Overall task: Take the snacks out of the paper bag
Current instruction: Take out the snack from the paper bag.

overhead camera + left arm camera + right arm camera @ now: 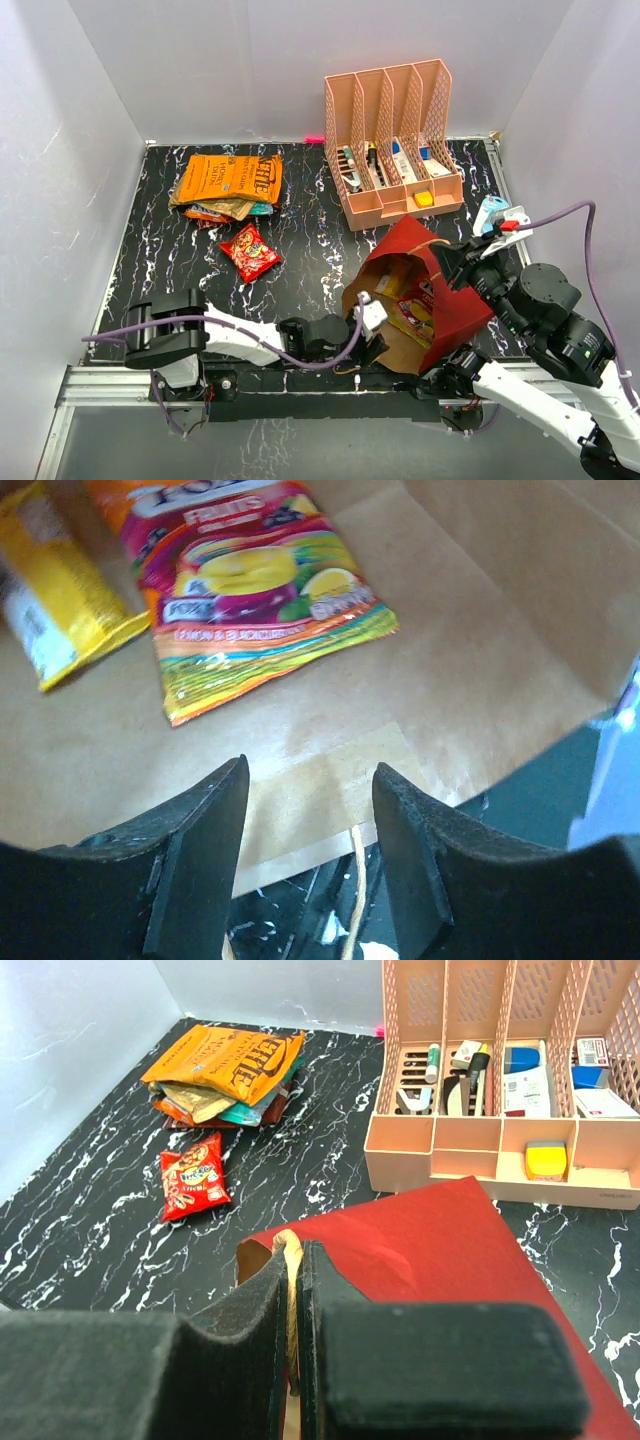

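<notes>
We are working on a black marbled table (300, 280) inside white walls (200, 60).
Our left gripper (310, 780) is hovering half-spread and empty at the paper bag (420, 1240) mouth, with a fruit candy packet (255, 590) and a yellow packet (55, 590) lying just ahead of its fingers. Our right gripper (298, 1255) is clenching the twine handle (285, 1240).

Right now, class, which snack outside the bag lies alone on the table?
The small red packet, lying by itself nearer the arms; the others are stacked together beneath the big orange packet.
</notes>
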{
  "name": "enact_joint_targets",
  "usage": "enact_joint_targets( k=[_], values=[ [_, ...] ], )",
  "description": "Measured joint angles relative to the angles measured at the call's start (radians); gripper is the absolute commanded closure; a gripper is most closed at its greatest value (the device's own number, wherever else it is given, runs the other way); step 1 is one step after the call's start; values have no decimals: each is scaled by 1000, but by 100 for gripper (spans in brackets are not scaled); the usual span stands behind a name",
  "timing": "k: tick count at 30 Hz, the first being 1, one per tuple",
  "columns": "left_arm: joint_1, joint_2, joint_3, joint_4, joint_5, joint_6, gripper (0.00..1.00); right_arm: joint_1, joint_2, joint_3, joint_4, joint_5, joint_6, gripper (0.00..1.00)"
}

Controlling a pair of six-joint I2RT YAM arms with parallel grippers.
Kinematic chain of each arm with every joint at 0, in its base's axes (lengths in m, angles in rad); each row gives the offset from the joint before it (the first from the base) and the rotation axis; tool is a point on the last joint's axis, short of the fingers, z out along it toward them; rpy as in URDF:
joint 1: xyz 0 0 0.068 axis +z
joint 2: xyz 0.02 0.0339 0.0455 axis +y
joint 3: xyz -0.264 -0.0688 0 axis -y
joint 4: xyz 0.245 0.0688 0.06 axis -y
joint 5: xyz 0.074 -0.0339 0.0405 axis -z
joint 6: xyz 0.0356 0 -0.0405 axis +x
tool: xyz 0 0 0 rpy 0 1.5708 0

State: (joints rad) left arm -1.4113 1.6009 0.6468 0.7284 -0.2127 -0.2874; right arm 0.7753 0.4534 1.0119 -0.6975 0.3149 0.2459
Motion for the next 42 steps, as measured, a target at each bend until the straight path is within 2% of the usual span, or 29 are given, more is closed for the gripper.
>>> enact_joint_targets(
  k=[7, 12, 20, 25, 30, 33, 36, 40, 42],
  values=[
    [-16, 82, 45, 56, 106, 482, 47, 0, 45, 42, 13, -7, 16, 93],
    [-5, 193, 174, 17, 129, 792, 38, 0, 50, 44, 13, -11, 23, 92],
    [32, 317, 272, -45, 165, 1049, 27, 0, 51, 53, 11, -13, 37, 92],
    [65, 385, 318, -26, 176, 1148, 28, 0, 59, 74, 9, -18, 49, 92],
    [95, 447, 364, 24, 199, 1218, 43, 0, 69, 75, 6, -19, 57, 92],
    [105, 467, 365, 56, 205, 1241, 73, 0, 85, 75, 5, -21, 69, 92],
    [113, 468, 365, 65, 215, 1246, 89, 0, 105, 75, 5, -22, 74, 93],
    [118, 427, 323, 86, 218, 1238, 100, 0, 135, 77, 13, -22, 71, 92],
    [119, 379, 287, 84, 218, 1221, 100, 0, 149, 82, 26, -20, 66, 93]
  ],
)
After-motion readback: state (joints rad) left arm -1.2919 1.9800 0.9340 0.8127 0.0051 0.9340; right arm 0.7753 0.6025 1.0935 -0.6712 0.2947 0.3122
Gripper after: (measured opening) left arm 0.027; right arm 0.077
